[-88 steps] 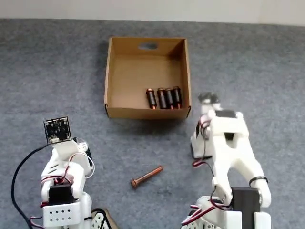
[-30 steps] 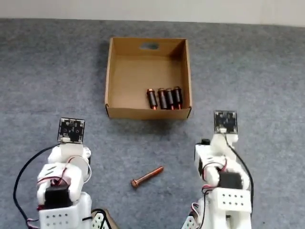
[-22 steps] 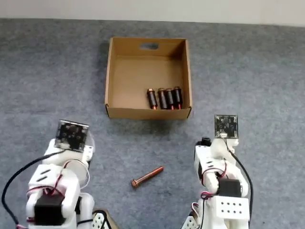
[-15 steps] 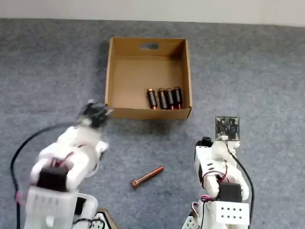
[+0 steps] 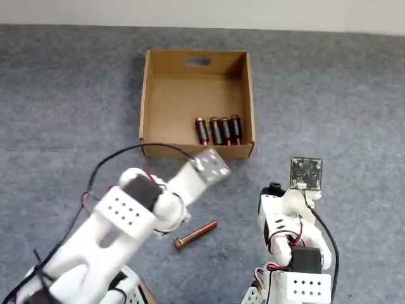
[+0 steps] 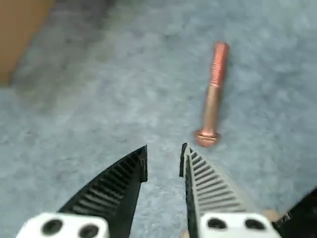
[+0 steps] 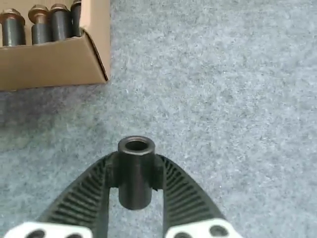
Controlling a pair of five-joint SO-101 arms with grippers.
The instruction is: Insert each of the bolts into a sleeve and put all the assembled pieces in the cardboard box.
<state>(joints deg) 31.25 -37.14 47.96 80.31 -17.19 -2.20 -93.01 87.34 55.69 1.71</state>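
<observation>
A lone copper bolt [image 5: 195, 234] lies on the grey carpet in front of the cardboard box [image 5: 147, 101]. My left arm [image 5: 158, 202] stretches across the middle, above the bolt. Its gripper [image 6: 163, 158] is open by a narrow gap and empty, with the bolt [image 6: 213, 94] just beyond one fingertip, head end nearest. My right arm [image 5: 294, 215] is folded back at the right. Its gripper [image 7: 133, 183] is shut on a black sleeve [image 7: 134, 171], held upright with its bore showing. Several assembled pieces [image 5: 218, 130] lie side by side in the box's front right corner.
The box's near corner [image 7: 74, 59] shows in the right wrist view, with assembled pieces [image 7: 39, 22] behind its wall. Grey carpet [image 5: 342, 107] surrounds the box on all sides. A black cable [image 5: 126, 155] arcs over the left arm.
The left arm moved from its folded pose and swung out toward the middle, over the bolt. The right arm pulled back from beside the box and now holds almost still.
</observation>
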